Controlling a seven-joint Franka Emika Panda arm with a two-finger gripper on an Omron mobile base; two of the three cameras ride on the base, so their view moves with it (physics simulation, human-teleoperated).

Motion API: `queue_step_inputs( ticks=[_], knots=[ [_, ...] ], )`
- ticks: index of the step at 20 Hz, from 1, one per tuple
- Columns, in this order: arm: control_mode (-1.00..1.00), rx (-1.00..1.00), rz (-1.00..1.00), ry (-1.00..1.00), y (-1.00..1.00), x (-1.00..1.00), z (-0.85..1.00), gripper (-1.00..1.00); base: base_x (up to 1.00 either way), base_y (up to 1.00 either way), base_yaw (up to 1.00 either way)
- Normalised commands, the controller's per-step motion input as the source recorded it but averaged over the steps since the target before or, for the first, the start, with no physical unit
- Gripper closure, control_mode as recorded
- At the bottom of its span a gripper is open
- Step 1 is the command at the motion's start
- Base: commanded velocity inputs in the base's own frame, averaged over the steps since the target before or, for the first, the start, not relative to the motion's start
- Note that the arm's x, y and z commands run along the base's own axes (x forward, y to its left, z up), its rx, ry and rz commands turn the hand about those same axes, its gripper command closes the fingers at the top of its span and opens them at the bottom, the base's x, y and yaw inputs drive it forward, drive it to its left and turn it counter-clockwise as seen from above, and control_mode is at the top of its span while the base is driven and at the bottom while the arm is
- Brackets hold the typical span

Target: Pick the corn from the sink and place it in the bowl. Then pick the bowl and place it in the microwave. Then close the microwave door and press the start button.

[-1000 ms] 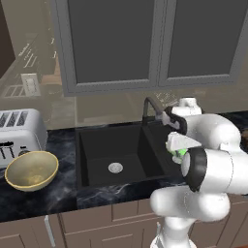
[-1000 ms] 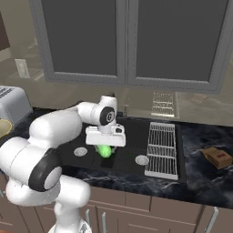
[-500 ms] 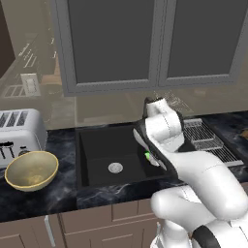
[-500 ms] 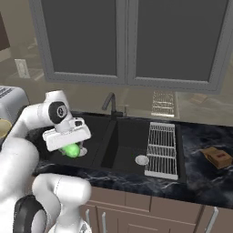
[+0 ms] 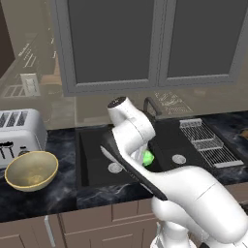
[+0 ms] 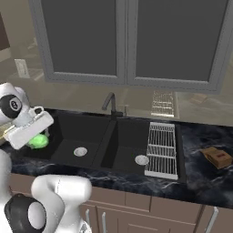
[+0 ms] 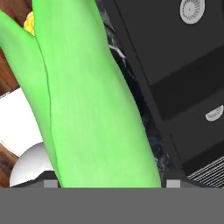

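Carefully, with the gripper (image 6: 38, 136) clamped on the corn (image 6: 38, 141), carry it level over the bowl (image 5: 31, 170) and lower before releasing.

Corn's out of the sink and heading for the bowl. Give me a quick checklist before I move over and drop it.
1. Corn in the gripper: ok, it sits between the fingers in the hand view.
2. Corn clear of the sink: ok, it hangs above the basin's left part.
3. Bowl upright and empty: ok.
4. Gripper over the bowl: not ok, the bowl lies farther left on the counter.
5. Toaster clear of the path: cannot tell, it stands right behind the bowl.
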Motion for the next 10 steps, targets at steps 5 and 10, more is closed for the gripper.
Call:
queue_step_inputs(
  ticks=[5,10],
  knots=[
    [-1.0,0.02,0.69,0.01,0.83,0.09,0.0,1.0,0.0,0.0,0.0],
    [-1.0,0.18,0.75,0.1,0.3,0.43,0.03,1.0,0.0,0.0,0.0]
  ],
)
